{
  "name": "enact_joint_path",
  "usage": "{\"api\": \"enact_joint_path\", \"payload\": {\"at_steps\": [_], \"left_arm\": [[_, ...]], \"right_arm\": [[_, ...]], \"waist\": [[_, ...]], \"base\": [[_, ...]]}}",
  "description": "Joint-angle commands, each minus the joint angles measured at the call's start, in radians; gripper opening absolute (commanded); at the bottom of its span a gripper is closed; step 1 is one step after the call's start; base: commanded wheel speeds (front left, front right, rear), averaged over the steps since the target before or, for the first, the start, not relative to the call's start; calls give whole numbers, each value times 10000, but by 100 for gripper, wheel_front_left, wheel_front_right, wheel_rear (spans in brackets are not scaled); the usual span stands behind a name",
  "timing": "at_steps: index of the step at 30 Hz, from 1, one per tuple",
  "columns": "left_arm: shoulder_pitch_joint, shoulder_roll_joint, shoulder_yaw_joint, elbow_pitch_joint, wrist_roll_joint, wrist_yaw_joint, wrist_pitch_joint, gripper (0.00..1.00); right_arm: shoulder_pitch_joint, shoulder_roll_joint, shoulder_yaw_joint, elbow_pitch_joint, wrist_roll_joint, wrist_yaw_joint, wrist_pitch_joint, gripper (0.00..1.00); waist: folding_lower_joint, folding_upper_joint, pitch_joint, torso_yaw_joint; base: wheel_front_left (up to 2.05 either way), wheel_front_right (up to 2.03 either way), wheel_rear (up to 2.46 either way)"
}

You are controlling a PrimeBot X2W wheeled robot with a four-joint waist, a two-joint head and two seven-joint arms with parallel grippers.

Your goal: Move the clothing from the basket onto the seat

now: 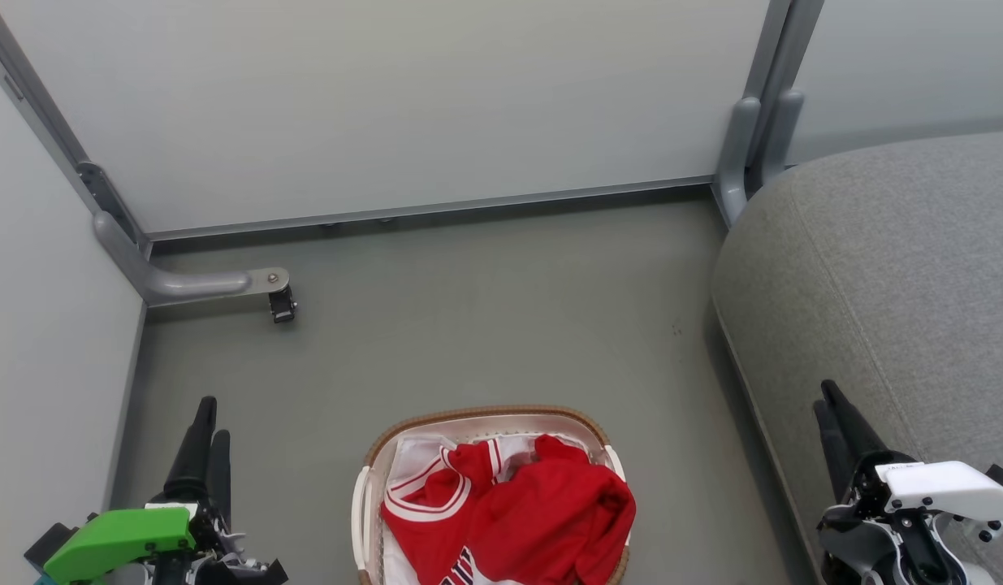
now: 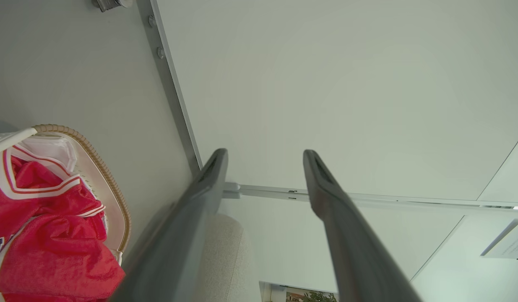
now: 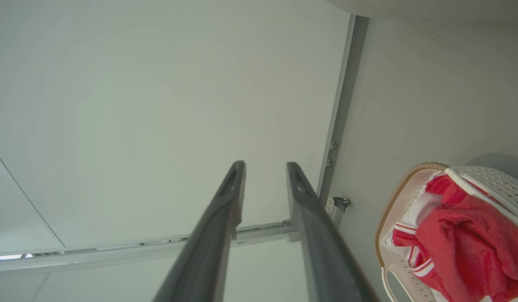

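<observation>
Head view, taken from left to right. At lower left, over bare floor and well apart from the load: left gripper, fingers spread wide with nothing between them, pointing up the picture. At bottom centre: basket standing on the floor, clothing heaped inside it, striped-trim jersey toward the left, plain red piece bunched on top toward the right-hand rim. Nothing lifted yet, nothing laid on the seat at far right, near the basket with a strip of floor between. Low before the seat's rounded edge: right gripper, fingers parted only narrowly, empty. Step in hand, by judgement: reaching in for the first garment. Best taken with the right arm, nearer both the plain red piece and the seat. Spread those fingers wider before going down. Come down onto the highest fold rather than the edge. Pinch a thick bunch of red cloth and stay clear of the white lining beneath. Raise until the hanging cloth clears the woven rim, to avoid dragging or tipping the basket. Watch for the jersey riding up tangled with it. Carry across to the right and let go well in from the rounded edge, against sliding off.
</observation>
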Motion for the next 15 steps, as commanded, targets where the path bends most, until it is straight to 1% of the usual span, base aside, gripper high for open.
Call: {"api": "enact_joint_path", "payload": {"at_steps": [1,6,15], "left_arm": [[-182,37,-7,-152,100,-8,-126,100],[-237,179,-145,-96,780,-11,-385,100],[-267,194,-107,-122,2836,-16,-808,100]], "right_arm": [[-181,-68,47,-168,-96,4,-67,100],[-292,-250,367,-163,-517,4,-372,100],[-571,-497,867,-46,-1887,4,-818,100]], "waist": [[0,0,2,3],[0,0,17,10],[0,0,51,8]], "base": [[0,0,0],[0,0,0],[0,0,0]]}}
